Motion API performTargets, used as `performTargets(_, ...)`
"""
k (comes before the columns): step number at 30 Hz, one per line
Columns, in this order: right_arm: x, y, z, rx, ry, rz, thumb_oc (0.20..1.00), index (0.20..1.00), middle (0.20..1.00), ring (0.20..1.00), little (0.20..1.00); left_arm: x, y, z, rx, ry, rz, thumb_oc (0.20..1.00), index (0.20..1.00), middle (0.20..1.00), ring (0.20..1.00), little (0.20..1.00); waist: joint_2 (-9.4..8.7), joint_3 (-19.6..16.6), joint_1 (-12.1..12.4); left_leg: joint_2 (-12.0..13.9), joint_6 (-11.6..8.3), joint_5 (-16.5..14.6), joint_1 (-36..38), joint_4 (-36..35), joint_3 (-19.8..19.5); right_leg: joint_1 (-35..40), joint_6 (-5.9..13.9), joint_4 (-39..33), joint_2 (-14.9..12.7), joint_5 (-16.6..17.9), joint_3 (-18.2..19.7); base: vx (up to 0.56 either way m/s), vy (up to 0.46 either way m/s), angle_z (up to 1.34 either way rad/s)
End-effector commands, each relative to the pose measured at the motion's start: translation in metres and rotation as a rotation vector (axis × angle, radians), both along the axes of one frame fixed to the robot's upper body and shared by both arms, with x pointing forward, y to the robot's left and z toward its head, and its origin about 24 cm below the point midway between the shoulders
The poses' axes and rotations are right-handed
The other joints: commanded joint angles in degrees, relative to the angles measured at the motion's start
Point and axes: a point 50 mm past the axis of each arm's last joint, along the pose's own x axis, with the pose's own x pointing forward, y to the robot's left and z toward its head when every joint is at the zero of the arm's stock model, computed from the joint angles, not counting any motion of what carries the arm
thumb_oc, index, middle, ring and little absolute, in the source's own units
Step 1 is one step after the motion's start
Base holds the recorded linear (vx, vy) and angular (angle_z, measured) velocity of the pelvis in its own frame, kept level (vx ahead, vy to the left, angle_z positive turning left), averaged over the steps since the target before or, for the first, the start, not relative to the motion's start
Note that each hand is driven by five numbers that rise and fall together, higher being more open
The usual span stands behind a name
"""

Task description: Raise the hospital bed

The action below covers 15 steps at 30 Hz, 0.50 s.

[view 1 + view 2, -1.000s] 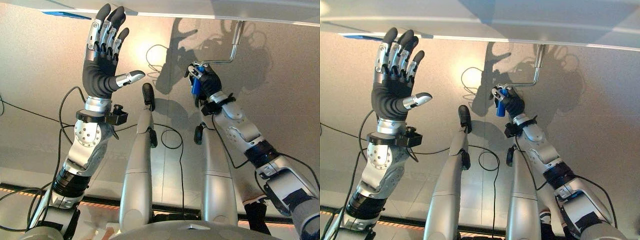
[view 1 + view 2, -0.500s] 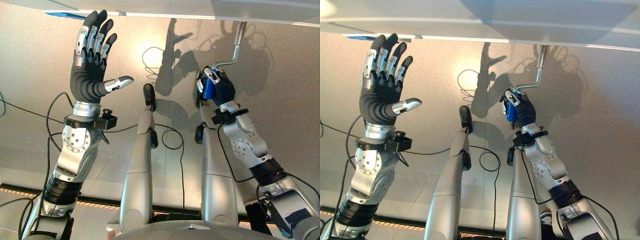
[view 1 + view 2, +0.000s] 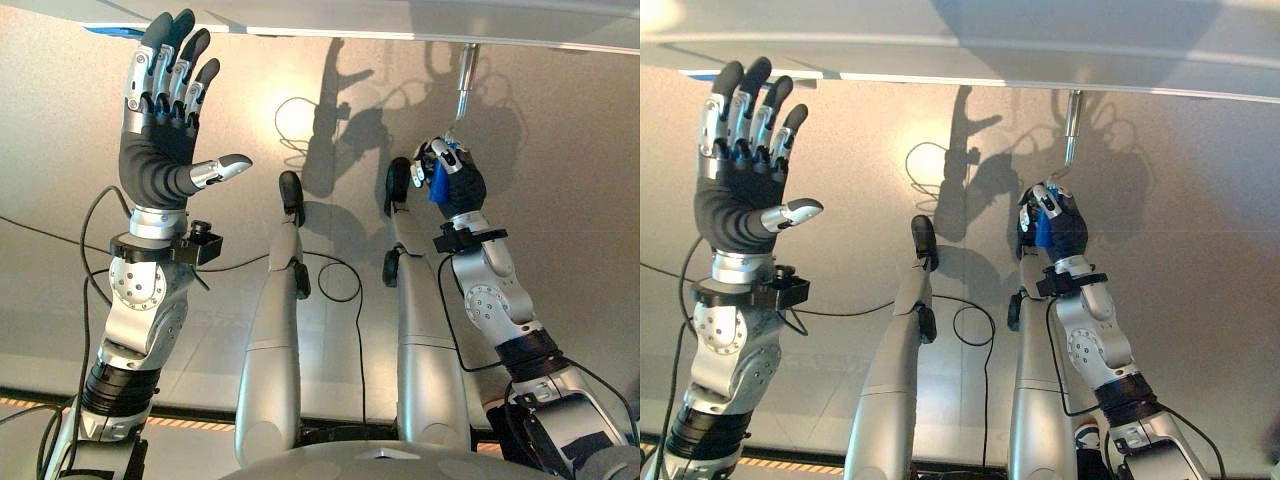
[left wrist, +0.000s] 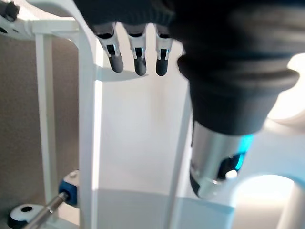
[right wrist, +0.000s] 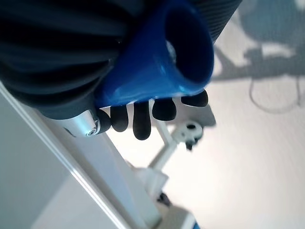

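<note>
While its fingers stand straight and slightly spread, thumb out to the side, the left hand point(image 3: 160, 140) holds nothing, its longest fingertips in front of the hospital bed's point(image 3: 330, 15) white edge. Further right, the right hand point(image 3: 452, 180) has its fingers curled round the crank's blue grip point(image 3: 441, 183), whose metal rod point(image 3: 463, 85) rises beyond the fingers to the bed's underside.

Bright glare patch on floor point(image 3: 300, 120), hard hand shadows, wrist views perhaps defocused.
</note>
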Motion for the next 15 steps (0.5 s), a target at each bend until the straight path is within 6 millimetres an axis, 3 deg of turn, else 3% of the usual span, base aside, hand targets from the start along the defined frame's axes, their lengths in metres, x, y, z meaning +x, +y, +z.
performTargets(1, -0.016, -0.103, 0.08, 0.4, -0.384, -0.486, 0.2, 0.2, 0.2, 0.2, 0.2, -0.021, 0.003, 0.017, -0.056, -0.155, -0.019, 1.0, 1.0, 1.0, 1.0, 1.0, 0.96, -0.91, -0.78, -0.4, -1.48, -5.25, 3.11, 2.81, -0.11, 4.86, 4.68, -0.17, 1.07, -3.9, -0.93, 0.0, 0.0, 0.0)
performTargets(6, -0.011, -0.125, 0.072, 0.417, -0.321, -0.62, 0.2, 0.2, 0.2, 0.2, 0.2, -0.02, 0.002, 0.017, -0.055, -0.158, -0.015, 1.0, 1.0, 1.0, 1.0, 1.0, 1.27, -0.91, -0.54, -0.31, -1.45, -5.22, 3.08, 2.66, -0.21, 4.64, 4.53, 0.01, 1.09, -4.11, -1.0, 0.0, 0.0, 0.0)
performTargets(10, -0.009, -0.13, 0.07, 0.422, -0.302, -0.643, 0.2, 0.2, 0.2, 0.2, 0.2, -0.02, 0.001, 0.017, -0.056, -0.155, -0.02, 1.0, 1.0, 1.0, 1.0, 1.0, 1.35, -0.91, -0.51, -0.25, -1.44, -5.23, 3.04, 2.67, -0.2, 4.53, 4.47, 0.09, 1.15, -4.17, -1.0, 0.0, 0.0, 0.0)
performTargets(11, -0.005, -0.152, 0.054, 0.394, -0.191, -0.764, 0.2, 0.2, 0.2, 0.2, 0.2, -0.021, 0.0, 0.016, -0.041, -0.149, -0.025, 1.0, 1.0, 1.0, 1.0, 1.0, 1.21, -0.91, -0.38, -0.22, -1.51, -5.71, 3.68, 2.68, -0.32, 5.12, 4.49, 0.4, 1.23, -4.82, -1.13, 0.0, 0.0, 0.0)
performTargets(15, -0.001, -0.18, 0.05, 0.315, -0.083, -0.885, 0.2, 0.2, 0.2, 0.2, 0.2, -0.022, 0.0, 0.019, -0.022, -0.158, -0.033, 1.0, 1.0, 1.0, 1.0, 1.0, 1.5, -0.91, 0.0, -0.05, -1.56, -5.18, 3.29, 2.3, -0.38, 4.57, 4.4, 0.36, 1.25, -4.44, -1.3, 0.0, 0.0, 0.0)
